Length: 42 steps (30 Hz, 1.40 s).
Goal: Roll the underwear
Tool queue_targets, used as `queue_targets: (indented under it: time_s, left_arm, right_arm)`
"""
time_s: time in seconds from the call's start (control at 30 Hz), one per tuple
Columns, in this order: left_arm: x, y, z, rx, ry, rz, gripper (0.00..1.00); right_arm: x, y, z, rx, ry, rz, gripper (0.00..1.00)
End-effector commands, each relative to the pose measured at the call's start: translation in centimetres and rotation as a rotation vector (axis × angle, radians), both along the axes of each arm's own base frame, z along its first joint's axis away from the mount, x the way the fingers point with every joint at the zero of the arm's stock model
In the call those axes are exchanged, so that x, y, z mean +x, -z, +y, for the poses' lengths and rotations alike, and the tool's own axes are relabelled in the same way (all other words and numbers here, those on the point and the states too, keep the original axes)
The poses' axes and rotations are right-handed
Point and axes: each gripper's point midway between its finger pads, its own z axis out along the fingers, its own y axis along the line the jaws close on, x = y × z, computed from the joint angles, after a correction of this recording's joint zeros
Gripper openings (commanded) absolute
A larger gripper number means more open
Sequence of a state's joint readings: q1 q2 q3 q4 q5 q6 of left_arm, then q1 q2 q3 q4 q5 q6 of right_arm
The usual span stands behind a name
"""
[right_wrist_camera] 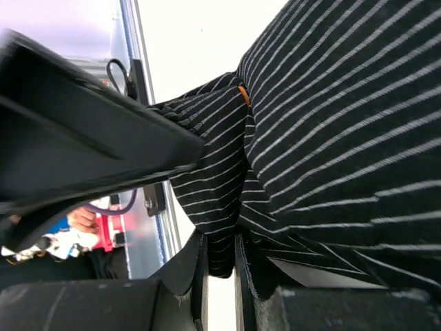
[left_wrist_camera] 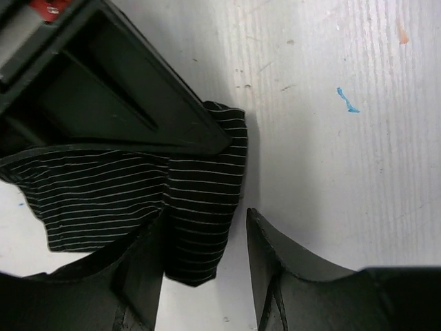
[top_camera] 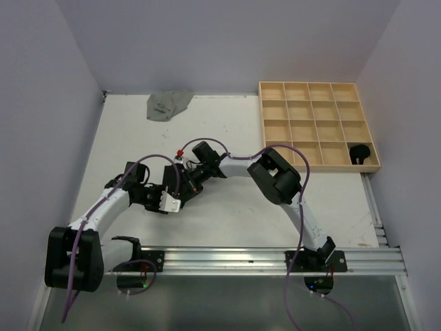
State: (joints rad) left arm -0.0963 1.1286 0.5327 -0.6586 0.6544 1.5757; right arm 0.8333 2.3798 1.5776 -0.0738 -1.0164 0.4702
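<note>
Black underwear with thin white stripes (left_wrist_camera: 124, 196) lies on the white table, partly folded. My right gripper (right_wrist_camera: 220, 248) is shut on a fold of that striped underwear (right_wrist_camera: 331, 117); in the left wrist view its dark body (left_wrist_camera: 103, 96) presses over the cloth's upper edge. Open beside it stands my left gripper (left_wrist_camera: 205, 221), with the lower fold of cloth lying between its jaws against the left finger (left_wrist_camera: 141, 269) and a bare gap to the right finger (left_wrist_camera: 282, 276). In the top view the two grippers (top_camera: 172, 196) meet at the table's middle left and hide the cloth.
A plain grey underwear (top_camera: 168, 105) lies crumpled at the back edge. The wooden grid tray (top_camera: 317, 124) stands at the back right, with a dark bundle (top_camera: 358, 153) in its near right compartment. A metal rail (top_camera: 275, 258) runs along the near edge.
</note>
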Motion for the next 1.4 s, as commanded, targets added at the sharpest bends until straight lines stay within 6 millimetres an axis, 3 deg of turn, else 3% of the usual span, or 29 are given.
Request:
queue_targets:
  time_s: [0.0,0.13,0.17,0.2,0.23,0.27,0.3,0.37,0.4,0.47,0.5,0.53,0.57,0.6,0.63,0.7,0.73,0.77,0.8,0.83,0.9,1.0,1.03,1.07,1.13,1.2,1.23,1.3,1.37]
  left_arm:
    - [0.5,1.9,0.6,0.071,0.032,-0.028,0.49]
    - [-0.3,3.3,1.2,0.107,0.037,0.017,0.38]
    - [-0.4,3.8,1.3,0.118,0.026,0.049,0.31]
    - [-0.5,4.1,1.5,0.125,0.014,0.075,0.26]
    - [-0.7,4.3,1.6,0.132,0.008,0.110,0.19]
    - [-0.2,4.0,1.6,0.138,-0.003,0.132,0.08]
    - [-1.4,4.9,2.0,0.157,-0.011,0.226,0.04]
    - [-1.2,4.7,2.0,0.162,-0.036,0.291,0.00]
    - [-2.1,5.2,2.1,0.169,-0.045,0.367,0.00]
    - [-2.2,4.9,1.9,0.161,-0.058,0.426,0.00]
    - [-2.2,5.0,1.6,0.139,-0.065,0.457,0.00]
    - [-1.5,4.6,1.4,0.125,-0.085,0.464,0.00]
    - [-1.7,4.5,1.2,0.115,-0.094,0.496,0.00]
    - [-1.8,4.9,1.1,0.114,-0.103,0.540,0.00]
    - [-0.7,4.4,0.9,0.106,-0.123,0.548,0.00]
    - [-1.1,4.7,0.6,0.095,-0.134,0.644,0.00]
    - [0.0,4.4,0.4,0.085,-0.135,0.644,0.00]
    - [-0.2,4.3,0.4,0.082,-0.139,0.683,0.00]
    - [-0.2,4.7,0.3,0.072,-0.146,0.721,0.00]
    - [0.7,4.5,0.2,0.068,-0.146,0.722,0.00]
    - [0.3,5.1,0.1,0.072,-0.146,0.797,0.00]
    - [0.8,5.3,0.0,0.061,-0.152,0.873,0.00]
    - [1.5,5.3,-0.1,0.053,-0.156,0.874,0.00]
    - [1.2,5.6,0.0,0.055,-0.159,0.911,0.00]
    - [1.6,5.9,0.1,0.049,-0.170,0.920,0.00]
    - [1.6,6.1,0.2,0.034,-0.172,0.946,0.00]
    - [1.9,6.0,0.2,0.027,-0.177,0.944,0.00]
    - [2.1,6.0,0.3,0.020,-0.184,0.943,0.00]
    - [2.2,6.1,0.3,0.018,-0.187,0.939,0.00]
  right_arm:
    - [-0.8,6.2,-2.7,-0.219,0.083,0.062,0.00]
    - [0.2,5.4,-2.9,-0.218,0.101,0.055,0.00]
    - [0.5,5.3,-2.9,-0.221,0.106,0.048,0.00]
    - [0.5,5.0,-2.9,-0.221,0.101,0.043,0.03]
    - [0.6,4.9,-3.1,-0.229,0.101,0.035,0.15]
    - [0.7,4.6,-3.2,-0.230,0.102,0.023,0.18]
    - [1.3,3.4,-3.6,-0.225,0.124,-0.007,0.21]
    - [3.2,1.9,-4.6,-0.243,0.191,-0.114,0.26]
    - [4.5,-0.9,-5.7,-0.229,0.246,-0.185,0.27]
    - [6.7,-2.3,-8.4,-0.294,0.357,-0.341,0.34]
    - [7.8,-7.5,-9.1,-0.236,0.418,-0.474,0.38]
    - [8.5,-9.2,-10.0,-0.242,0.467,-0.557,0.52]
    - [9.7,-10.2,-12.2,-0.295,0.536,-0.676,0.57]
    - [10.0,-14.3,-13.2,-0.245,0.592,-0.765,0.59]
    - [10.3,-16.1,-14.2,-0.239,0.628,-0.828,0.62]
    - [10.2,-18.2,-15.7,-0.224,0.634,-0.942,0.63]
    - [9.9,-21.6,-16.1,-0.141,0.659,-1.014,0.64]
    - [9.5,-21.5,-16.5,-0.131,0.668,-1.021,0.75]
    - [8.8,-22.1,-16.4,-0.085,0.673,-1.010,0.98]
    - [8.5,-23.5,-16.0,-0.011,0.685,-1.030,0.99]
    - [6.9,-22.1,-15.1,0.045,0.581,-1.011,0.98]
    - [4.8,-20.7,-11.4,0.141,0.362,-0.983,0.95]
    - [4.1,-18.7,-11.1,0.068,0.304,-0.965,0.78]
    - [3.2,-17.3,-9.0,0.051,0.200,-1.032,0.71]
    - [3.4,-15.5,-7.4,-0.017,0.165,-1.138,0.62]
    - [1.9,-12.3,-5.5,-0.022,0.072,-1.209,0.55]
    - [2.0,-12.5,-4.0,0.054,0.095,-1.263,0.55]
    - [2.0,-10.4,-2.9,0.073,0.085,-1.270,0.56]
    - [2.1,-9.8,-1.5,0.144,0.099,-1.296,0.58]
